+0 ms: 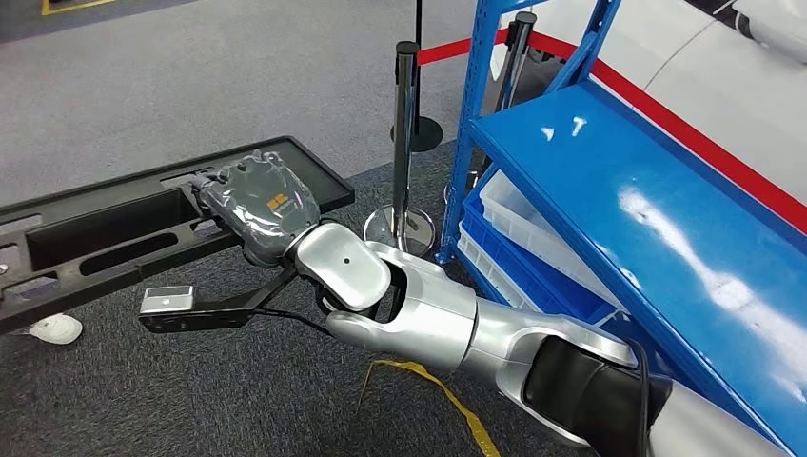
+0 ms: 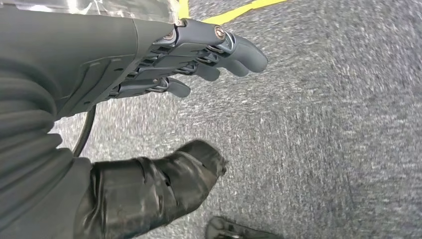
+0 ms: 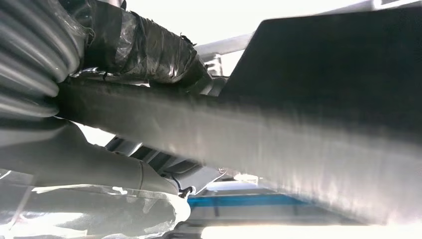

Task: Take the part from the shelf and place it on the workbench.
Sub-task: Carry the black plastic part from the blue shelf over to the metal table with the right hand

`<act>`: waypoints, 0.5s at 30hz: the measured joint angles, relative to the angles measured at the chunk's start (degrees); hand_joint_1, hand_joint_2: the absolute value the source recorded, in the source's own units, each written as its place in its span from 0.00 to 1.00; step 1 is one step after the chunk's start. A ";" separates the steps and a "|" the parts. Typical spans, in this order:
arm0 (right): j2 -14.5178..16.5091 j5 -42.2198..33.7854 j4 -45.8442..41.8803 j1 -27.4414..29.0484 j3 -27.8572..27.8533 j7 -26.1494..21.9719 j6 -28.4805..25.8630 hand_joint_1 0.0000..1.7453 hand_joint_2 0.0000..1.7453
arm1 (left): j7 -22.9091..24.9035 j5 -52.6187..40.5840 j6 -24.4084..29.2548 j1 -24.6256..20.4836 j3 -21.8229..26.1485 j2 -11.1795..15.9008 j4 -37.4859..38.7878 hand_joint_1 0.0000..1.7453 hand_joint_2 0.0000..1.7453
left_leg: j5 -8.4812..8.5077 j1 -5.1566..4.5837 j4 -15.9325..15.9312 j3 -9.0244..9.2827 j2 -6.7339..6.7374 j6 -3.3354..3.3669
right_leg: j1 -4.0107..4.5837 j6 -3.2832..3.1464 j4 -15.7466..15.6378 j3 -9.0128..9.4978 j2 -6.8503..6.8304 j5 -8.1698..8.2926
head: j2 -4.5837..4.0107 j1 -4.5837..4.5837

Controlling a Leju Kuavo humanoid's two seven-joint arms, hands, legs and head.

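A long black moulded part [image 1: 105, 238] with slots and recesses hangs level above the grey carpet at the left of the head view. My right hand [image 1: 262, 205], in its grey cover, grips the part near its right end, with the silver arm reaching across from the lower right. In the right wrist view the part [image 3: 323, 99] runs across as a dark slab, and the taped thumb [image 3: 144, 45] lies against it. My left hand [image 2: 164, 74] hangs over the carpet with fingers spread and nothing in it.
The blue shelf [image 1: 657, 209] stands at the right, its top deck bare, with a white bin [image 1: 514, 214] on a lower level. A chrome stanchion [image 1: 404, 143] with a red belt stands just past the part's right end. Yellow tape [image 1: 447, 395] lies on the carpet.
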 joint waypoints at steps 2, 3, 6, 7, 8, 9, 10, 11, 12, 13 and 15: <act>-0.01 0.01 0.02 0.22 0.00 0.00 0.01 1.00 1.00 | -0.01 0.05 -0.19 -0.07 -0.01 -0.01 0.00 0.00 1.00 | -1.47 0.19 5.07 -2.66 0.61 -0.30 | 0.09 -0.06 0.14 0.02 -1.47 -0.24 | 0.00 0.00; -0.02 0.01 0.03 0.32 0.00 0.00 0.01 1.00 1.00 | -0.02 0.07 -0.30 -0.01 -0.01 -0.01 0.00 0.00 1.00 | -0.84 0.28 4.99 -2.64 0.77 -0.39 | 0.10 -0.02 0.24 0.03 -2.18 -0.41 | 0.00 0.00; 0.00 0.04 0.03 0.34 0.00 -0.02 0.02 1.00 1.00 | -0.09 0.09 -0.46 0.02 -0.01 0.04 0.00 0.00 1.00 | 3.68 0.08 -4.44 2.51 3.11 -0.25 | 0.27 0.47 0.61 0.25 -3.98 -1.06 | 0.00 -0.02; 0.01 0.05 0.02 0.29 0.00 -0.02 0.03 1.00 1.00 | -0.14 0.09 -0.49 -0.07 -0.01 0.06 0.00 0.00 1.00 | 4.42 -0.18 -7.16 3.95 4.01 0.10 | 0.45 0.73 0.71 0.34 -4.49 -1.27 | 0.00 0.05; 0.01 0.05 0.02 0.24 0.00 -0.02 0.04 1.00 1.00 | -0.19 0.09 -0.51 -0.16 -0.01 0.07 0.00 0.00 1.00 | 4.57 -0.44 -8.67 4.70 4.57 0.52 | 0.62 1.01 0.72 0.44 -4.97 -1.43 | 0.00 0.11; 0.01 0.05 0.02 0.21 0.00 -0.03 0.07 1.00 1.00 | -0.22 0.09 -0.52 -0.19 -0.01 0.07 0.00 0.00 1.00 | 4.35 -0.70 -9.02 4.80 4.42 0.96 | 0.79 1.27 0.69 0.55 -5.45 -1.57 | 0.00 0.20; 0.01 0.06 0.01 0.20 0.00 -0.04 0.10 1.00 1.00 | -0.25 0.09 -0.52 -0.15 -0.01 0.07 0.00 0.00 1.00 | 4.42 -0.64 -9.12 4.76 3.75 1.37 | 0.82 1.55 0.67 0.71 -5.92 -1.73 | 0.00 0.28; 0.01 0.07 -0.01 0.21 0.00 -0.05 0.14 1.00 1.00 | -0.27 0.13 -0.52 -0.05 -0.01 0.08 0.00 0.00 1.00 | 4.42 -0.57 -9.23 4.89 3.22 1.67 | 0.73 1.91 0.82 0.83 -5.89 -2.02 | 0.00 0.28; 0.01 0.07 -0.03 0.22 0.00 -0.07 0.16 1.00 1.00 | -0.32 0.19 -0.53 0.04 -0.01 0.08 0.00 0.00 1.00 | 4.44 -0.49 -9.38 5.09 2.77 1.99 | 0.61 2.22 1.56 0.68 -5.13 -2.67 | 0.00 0.29; 0.00 0.06 -0.04 0.23 0.00 -0.09 0.19 1.00 1.00 | -0.43 0.28 -0.61 0.05 -0.01 0.10 0.00 0.00 1.00 | 4.46 -0.39 -9.52 5.29 2.41 2.35 | 0.48 2.46 3.30 -0.02 -3.88 -3.77 | 0.00 0.31; -0.05 -0.11 -0.03 0.38 0.00 -0.12 0.18 1.00 1.00 | -0.85 0.42 -0.98 -0.05 -0.01 0.14 0.00 0.00 1.00 | 4.40 -0.38 -9.60 5.49 1.71 2.90 | 0.38 2.59 10.12 -3.41 -1.15 -6.99 | 0.00 0.46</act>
